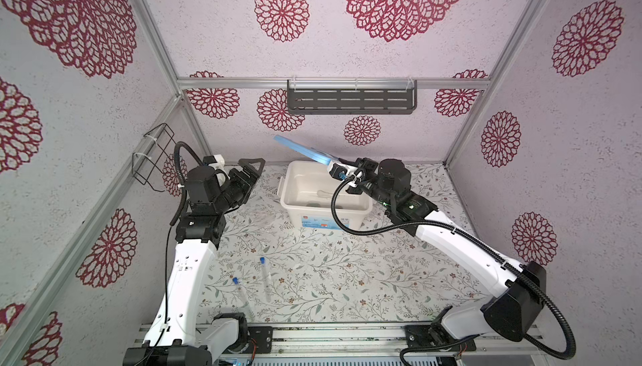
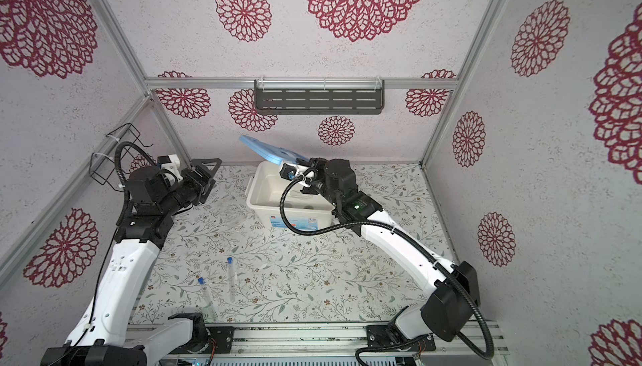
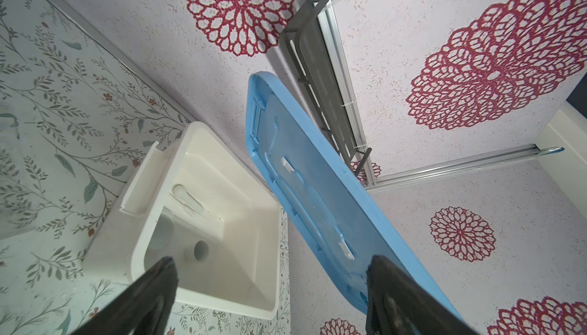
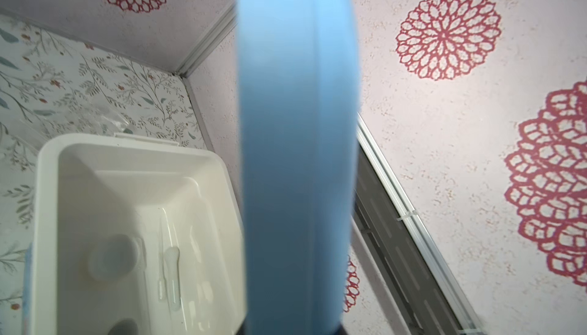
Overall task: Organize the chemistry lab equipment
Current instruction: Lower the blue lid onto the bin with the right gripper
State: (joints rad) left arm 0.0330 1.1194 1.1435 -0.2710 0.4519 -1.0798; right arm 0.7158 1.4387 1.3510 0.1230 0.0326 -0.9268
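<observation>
Now: two clear blue-capped tubes (image 1: 266,279) flat; left pincer (image 1: 256,172) released, right pincer (image 1: 342,163) grasping lid (image 1: 302,149).

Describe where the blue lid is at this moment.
In both top views the blue lid hangs tilted in the right gripper, above the far rim of the open white box, near the middle of the back wall.
</observation>
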